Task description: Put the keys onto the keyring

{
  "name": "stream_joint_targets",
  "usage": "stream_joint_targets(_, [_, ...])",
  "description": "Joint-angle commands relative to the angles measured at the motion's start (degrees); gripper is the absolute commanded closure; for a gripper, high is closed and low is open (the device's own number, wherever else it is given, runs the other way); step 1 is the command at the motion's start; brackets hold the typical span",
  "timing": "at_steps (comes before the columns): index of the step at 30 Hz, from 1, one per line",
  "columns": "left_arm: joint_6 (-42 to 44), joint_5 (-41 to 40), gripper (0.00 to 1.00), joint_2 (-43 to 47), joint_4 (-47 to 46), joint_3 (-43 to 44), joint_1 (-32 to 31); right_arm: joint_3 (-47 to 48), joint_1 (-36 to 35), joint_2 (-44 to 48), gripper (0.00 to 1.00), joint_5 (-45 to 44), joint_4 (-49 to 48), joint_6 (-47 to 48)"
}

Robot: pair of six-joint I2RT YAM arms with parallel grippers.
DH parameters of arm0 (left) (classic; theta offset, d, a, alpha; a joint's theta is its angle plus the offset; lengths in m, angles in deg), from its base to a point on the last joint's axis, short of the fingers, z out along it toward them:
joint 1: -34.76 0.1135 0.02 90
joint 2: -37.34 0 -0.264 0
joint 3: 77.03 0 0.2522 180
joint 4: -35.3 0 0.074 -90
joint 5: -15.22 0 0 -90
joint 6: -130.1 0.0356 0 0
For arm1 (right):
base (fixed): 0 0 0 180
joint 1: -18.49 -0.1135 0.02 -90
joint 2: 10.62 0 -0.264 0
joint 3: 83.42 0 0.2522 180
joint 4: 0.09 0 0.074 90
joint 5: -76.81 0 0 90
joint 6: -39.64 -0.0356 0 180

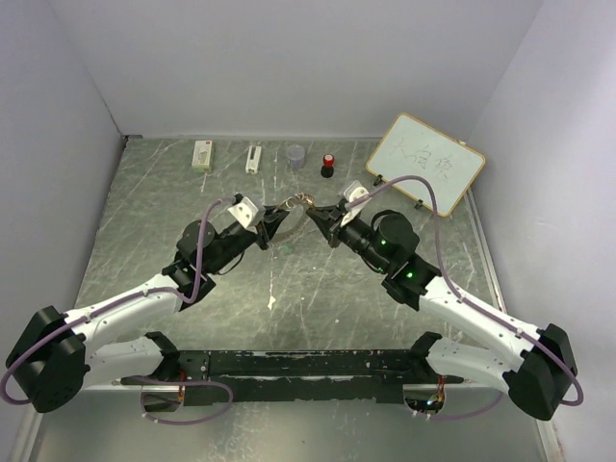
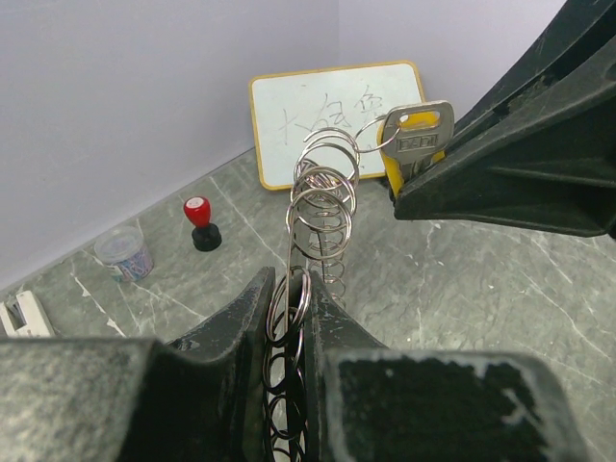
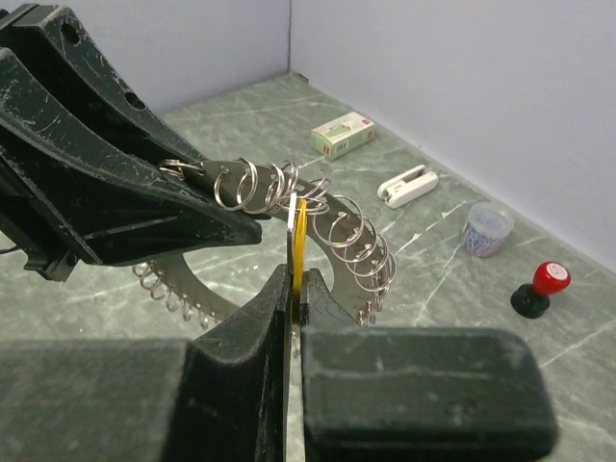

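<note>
Key meets ring above the grey marbled worktop (image 1: 144, 212).
My left end effector (image 2: 294, 294) clamps the large thin metal keyring (image 2: 325, 207), rimmed with small silvery loops (image 3: 236, 183), edge-on to steady it; my right end effector (image 3: 294, 284) grips the yellow-headed silver key (image 3: 299, 226), its head presented towards a loop.

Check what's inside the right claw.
A yellow key, pinched in the right claw; its head sticks out. Its lower part is covered by the claw.

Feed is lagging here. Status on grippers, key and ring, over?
Left gripper shut on keyring. Right gripper shut on yellow key, held at the small rings; threaded, cannot tell. Key and ring between them; red-topped knob far back.
</note>
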Motion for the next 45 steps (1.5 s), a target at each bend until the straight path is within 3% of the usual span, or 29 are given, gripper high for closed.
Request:
stream_joint_targets(1, [1.0, -3.6, 0.93, 0.3, -1.6, -0.7, 0.3, 4.1, -0.2, 2.1, 1.0, 1.6, 9.7, 1.7])
stream_joint_targets(7, [0.9, -5.6, 0.93, 0.4, -1.6, -1.8, 0.6, 11.3, -0.2, 0.8, 1.0, 0.8, 21.7, 1.6])
stream_joint_targets(9, [0.8, -6.0, 0.89, 0.5, -1.9, -2.4, 0.8, 15.1, -0.2, -0.6, 1.0, 0.5, 26.6, 1.5])
stream_joint_targets(10, [0.9, -5.9, 0.77, 0.6, -1.8, -2.7, 0.8, 17.1, -0.2, -1.6, 1.0, 0.2, 29.4, 1.5])
stream_joint_targets(12, [0.9, -5.5, 0.4, 1.0, -1.1, -3.1, 1.0, 23.8, -0.3, -4.5, 1.0, 0.0, 36.4, 1.6])
stream_joint_targets(13, [0.9, -5.4, 0.3, 1.4, -1.0, -3.5, 1.0, 26.3, -0.2, -6.0, 1.0, 0.1, 39.5, 1.6])
stream_joint_targets(15, [0.9, -5.2, 0.24, 2.6, -1.1, -4.7, 1.1, 30.3, -0.2, -8.4, 1.0, 0.5, 44.4, 1.5])
stream_joint_targets(25, [3.9, -4.6, 0.23, 7.9, 0.4, -5.7, 1.1, 42.7, -0.2, -17.0, 1.0, 0.0, 60.2, 2.1])
stream_joint_targets(31, [7.4, -2.0, 0.24, 6.0, -1.0, -4.1, 1.2, 46.8, -0.2, -19.2, 1.0, 0.4, 65.6, 2.6])
stream_joint_targets(45, [12.2, 13.4, 0.28, 1.7, -6.6, -1.6, 2.1, 52.3, -0.2, -22.2, 1.0, 0.6, 73.4, 4.3])
